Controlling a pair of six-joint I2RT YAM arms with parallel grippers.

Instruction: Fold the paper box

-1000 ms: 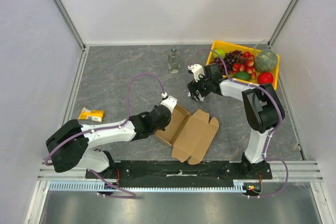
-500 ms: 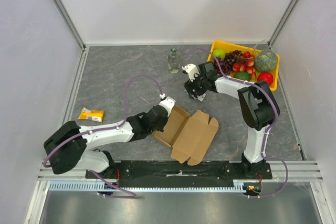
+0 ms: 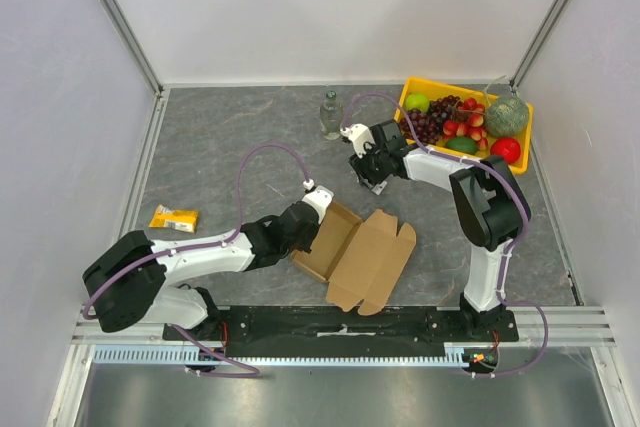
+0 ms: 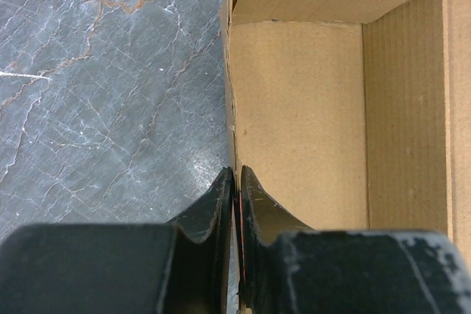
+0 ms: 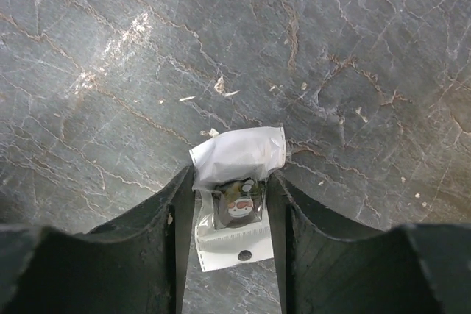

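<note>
The paper box (image 3: 362, 252) is brown cardboard lying open on the grey table, its tray part up and the lid flap spread to the right. My left gripper (image 3: 308, 228) is shut on the box's left wall; in the left wrist view the wall (image 4: 229, 71) runs straight between the gripper's (image 4: 236, 182) closed fingers. My right gripper (image 3: 373, 179) is behind the box, pointing down at the table. In the right wrist view a small clear packet (image 5: 239, 154) with a dark item inside lies between the gripper (image 5: 230, 176), both fingers touching its sides.
A yellow tray (image 3: 440, 87) of fruit stands at the back right. A small glass bottle (image 3: 330, 115) stands at the back middle. A yellow snack pack (image 3: 173, 217) lies at the left. White walls close in the table on three sides.
My right gripper has moved a little left and narrowed its fingers onto the small packet. The left gripper and the box have stayed nearly still.
</note>
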